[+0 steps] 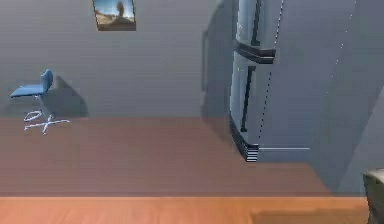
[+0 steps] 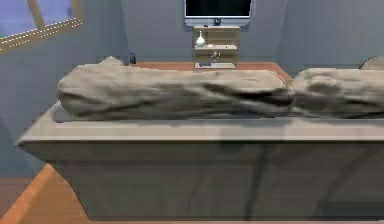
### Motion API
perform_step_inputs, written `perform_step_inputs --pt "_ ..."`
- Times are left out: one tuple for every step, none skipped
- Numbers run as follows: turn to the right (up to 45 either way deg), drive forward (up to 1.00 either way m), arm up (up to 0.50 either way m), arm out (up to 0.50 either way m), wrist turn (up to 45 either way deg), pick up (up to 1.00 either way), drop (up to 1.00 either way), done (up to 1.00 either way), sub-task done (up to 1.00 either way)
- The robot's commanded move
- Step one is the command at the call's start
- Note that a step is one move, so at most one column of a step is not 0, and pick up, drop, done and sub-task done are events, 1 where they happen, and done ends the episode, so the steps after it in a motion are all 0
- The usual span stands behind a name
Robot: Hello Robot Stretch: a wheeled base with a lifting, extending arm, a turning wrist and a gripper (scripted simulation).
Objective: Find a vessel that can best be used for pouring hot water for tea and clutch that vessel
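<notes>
Forward view: blue swivel chair (image 1: 38,92) at 9 o'clock by wall. Framed picture (image 1: 114,13) at 11, top cut off. Grey fridge (image 1: 262,80) at 2, top cut off. Beige corner (image 1: 374,195) at 5, unidentifiable.
Arm side view: sofa (image 2: 200,150) blocks floor beyond. TV (image 2: 216,10) at 12, cropped. Shelf unit (image 2: 218,50) below it carries pale blob (image 2: 201,38), too small to name.
Tea vessel location, gripper state: cannot tell.

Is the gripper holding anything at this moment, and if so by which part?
Cannot be told. The arm side view faces a grey sofa, the forward view a fridge.
</notes>
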Motion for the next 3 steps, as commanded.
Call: perform_step_inputs --pt "45.0 0.00 0.00 0.00 0.0 0.00 0.00 0.00 0.00" --pt "0.0 0.10 0.00 0.00 0.0 0.00 0.00 0.00 0.00" --pt "-45.0 0.00 0.00 0.00 0.0 0.00 0.00 0.00 0.00"
